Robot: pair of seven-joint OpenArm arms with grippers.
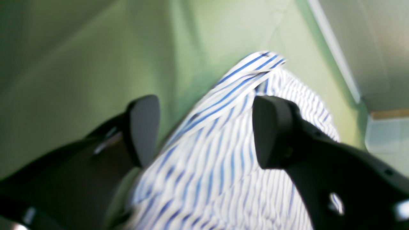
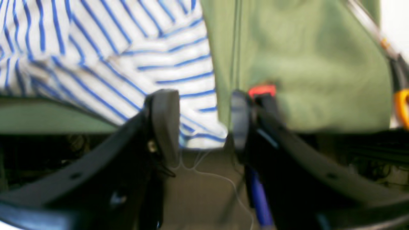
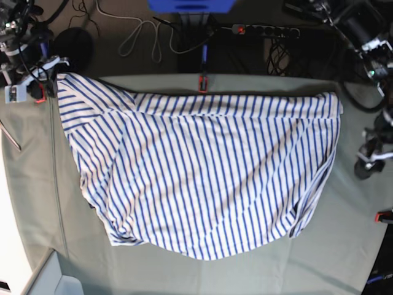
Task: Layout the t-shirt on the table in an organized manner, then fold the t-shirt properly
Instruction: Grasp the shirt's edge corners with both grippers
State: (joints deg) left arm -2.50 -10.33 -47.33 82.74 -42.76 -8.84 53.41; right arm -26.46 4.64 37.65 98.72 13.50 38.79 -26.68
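Note:
The t-shirt [image 3: 202, 172], white with thin blue stripes, lies spread wide over the pale green table [image 3: 184, 273], rumpled at its near left and right edges. My right gripper [image 2: 201, 124] is open at the table's far left corner. A corner of the t-shirt [image 2: 204, 134] hangs loose between its fingers [image 2: 164, 121] over the table edge. My left gripper [image 1: 204, 127] is open too, its black fingers [image 1: 143, 131] set wide apart. The striped t-shirt [image 1: 211, 166] lies under and beyond them, unclamped. This view is blurred.
Red clamps [image 3: 201, 83] grip the table cloth along its far edge, and one clamp [image 2: 262, 89] sits right beside my right gripper. Cables and a power strip [image 3: 264, 29] lie past the far edge. The left arm [image 3: 371, 157] stands at the table's right side.

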